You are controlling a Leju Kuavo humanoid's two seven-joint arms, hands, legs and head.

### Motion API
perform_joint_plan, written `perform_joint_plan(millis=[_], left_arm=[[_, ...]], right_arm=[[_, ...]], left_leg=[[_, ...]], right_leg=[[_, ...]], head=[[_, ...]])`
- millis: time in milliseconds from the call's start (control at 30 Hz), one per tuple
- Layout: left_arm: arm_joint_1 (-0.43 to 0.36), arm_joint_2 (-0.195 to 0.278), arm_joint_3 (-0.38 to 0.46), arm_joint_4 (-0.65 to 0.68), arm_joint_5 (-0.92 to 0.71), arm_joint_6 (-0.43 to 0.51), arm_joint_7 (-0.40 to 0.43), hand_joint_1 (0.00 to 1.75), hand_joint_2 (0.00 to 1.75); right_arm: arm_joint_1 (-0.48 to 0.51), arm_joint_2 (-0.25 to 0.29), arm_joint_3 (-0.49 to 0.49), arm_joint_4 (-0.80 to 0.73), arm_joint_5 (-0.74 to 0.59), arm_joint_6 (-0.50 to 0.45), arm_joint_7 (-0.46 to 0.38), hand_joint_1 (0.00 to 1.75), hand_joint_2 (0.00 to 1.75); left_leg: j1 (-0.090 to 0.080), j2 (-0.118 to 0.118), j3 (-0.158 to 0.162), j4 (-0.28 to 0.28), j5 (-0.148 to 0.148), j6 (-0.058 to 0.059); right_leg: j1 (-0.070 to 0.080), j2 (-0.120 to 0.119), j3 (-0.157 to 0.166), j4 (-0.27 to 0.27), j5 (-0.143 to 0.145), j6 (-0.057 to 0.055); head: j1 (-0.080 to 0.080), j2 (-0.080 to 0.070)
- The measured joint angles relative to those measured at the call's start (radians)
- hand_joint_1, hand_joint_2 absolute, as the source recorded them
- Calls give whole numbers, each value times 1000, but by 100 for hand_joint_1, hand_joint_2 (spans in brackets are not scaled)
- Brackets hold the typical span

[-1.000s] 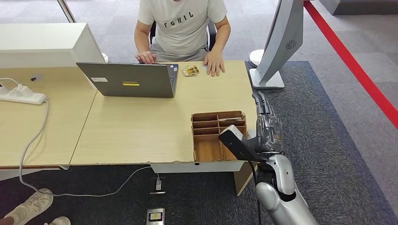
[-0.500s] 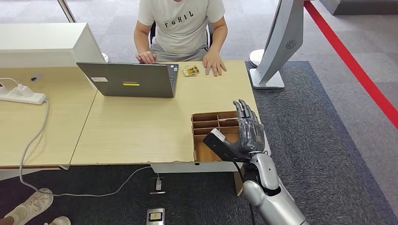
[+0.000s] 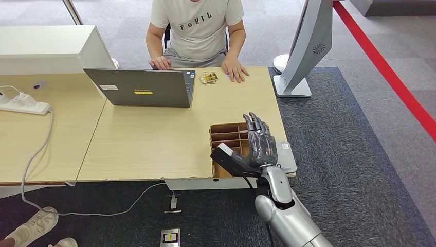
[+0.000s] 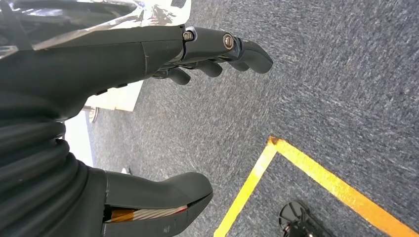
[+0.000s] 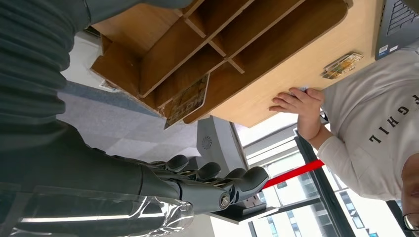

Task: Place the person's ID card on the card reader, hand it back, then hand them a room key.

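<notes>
A yellowish ID card point(image 3: 209, 77) lies on the table's far edge, just beside the person's hand point(image 3: 235, 69); the right wrist view shows the card point(image 5: 341, 65) too. My right hand point(image 3: 259, 145) hovers over the brown cardboard organizer point(image 3: 226, 135) at the front right, fingers stretched apart and holding nothing. A printed card point(image 5: 187, 101) stands in one organizer compartment. A flat grey card reader point(image 3: 286, 156) lies on the table right of the organizer, beside my hand. My left hand point(image 4: 148, 49) hangs over the carpet, its fingers apart and holding nothing.
A seated person point(image 3: 198, 25) faces me across the table. An open laptop point(image 3: 144, 87) stands mid-table, and a white power strip point(image 3: 23, 104) with its cable lies at far left. A white box point(image 3: 46, 49) and a white stand point(image 3: 303, 46) flank the table.
My right hand has moved left from the table's right edge to above the organizer, uncovering the grey reader. The person's hand has barely shifted.
</notes>
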Motion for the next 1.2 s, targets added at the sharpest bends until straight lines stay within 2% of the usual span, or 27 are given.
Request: perform_joint_plan(millis=[267,500,1000,1200], left_arm=[[-1,-2,0,0,3,0,-3,0,175],[0,-2,0,0,18,0,-6,0,175],[3,-3,0,0,17,-21,-6,0,175],[3,4,0,0,3,-43,-12,0,175]], right_arm=[[-46,59,14,114,47,-37,-4,0,175],[-73,68,17,168,90,-54,34,1,175],[-74,-22,-11,148,134,-45,128,11,175],[-73,-41,-24,147,144,-42,142,43,175]], left_leg=[[0,0,0,0,0,0],[0,0,0,0,0,0],[0,0,1,0,0,0],[0,0,1,0,0,0]], right_leg=[[0,0,0,0,0,0],[0,0,0,0,0,0],[0,0,0,0,0,0],[0,0,0,0,0,0]], head=[[0,0],[0,0],[0,0],[0,0]])
